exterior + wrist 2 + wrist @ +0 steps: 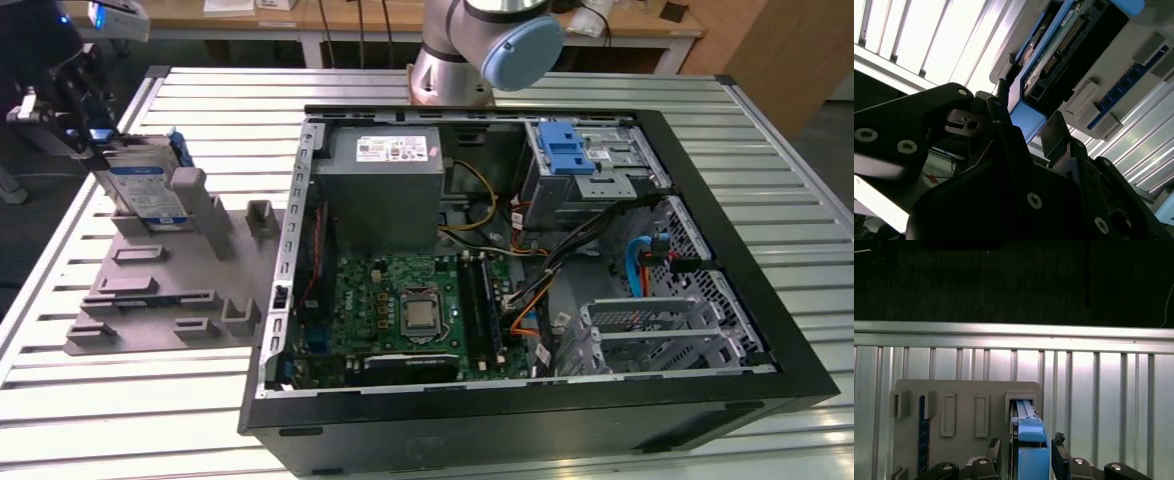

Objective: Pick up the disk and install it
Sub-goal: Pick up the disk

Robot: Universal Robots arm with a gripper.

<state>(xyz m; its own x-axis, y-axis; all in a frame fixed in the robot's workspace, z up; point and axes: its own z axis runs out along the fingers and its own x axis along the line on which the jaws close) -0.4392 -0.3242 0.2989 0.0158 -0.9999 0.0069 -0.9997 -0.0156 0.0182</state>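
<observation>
- A flat silver-grey hard drive with blue rails [144,188] is standing upright in a grey slotted holder plate [154,300] on the metal bench [120,410].
- The black end effector [1030,452] is straddling its top edge; whether it is clamped, I cannot tell.

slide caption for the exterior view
gripper at the disk standing in its grey fixture, beside the open computer case

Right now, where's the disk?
At the exterior view's left, the disk stands on edge in the grey fixture plate, outside the computer case, at the gripper.
</observation>
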